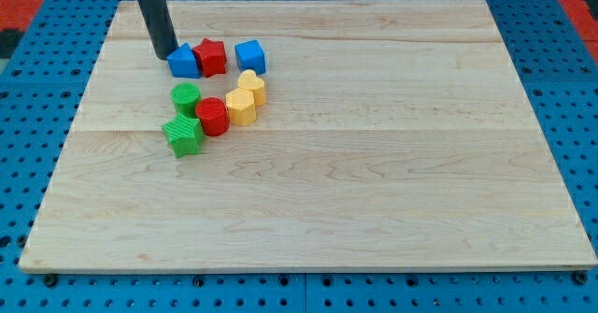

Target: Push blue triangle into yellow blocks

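Observation:
The blue triangle (184,62) lies at the view's upper left, touching a red star block (212,56) on its right. My tip (165,53) stands just left of the blue triangle, touching or nearly touching it. Two yellow blocks sit below and to the right: a yellow heart-like block (251,86) and a yellow block (241,108) against it. The yellow blocks are about a block's width apart from the blue triangle.
A blue cube (250,56) sits right of the red star. A green cylinder (185,97), a red cylinder (213,116) and a green star block (183,136) cluster left of the yellow blocks. The wooden board (374,163) lies on blue pegboard.

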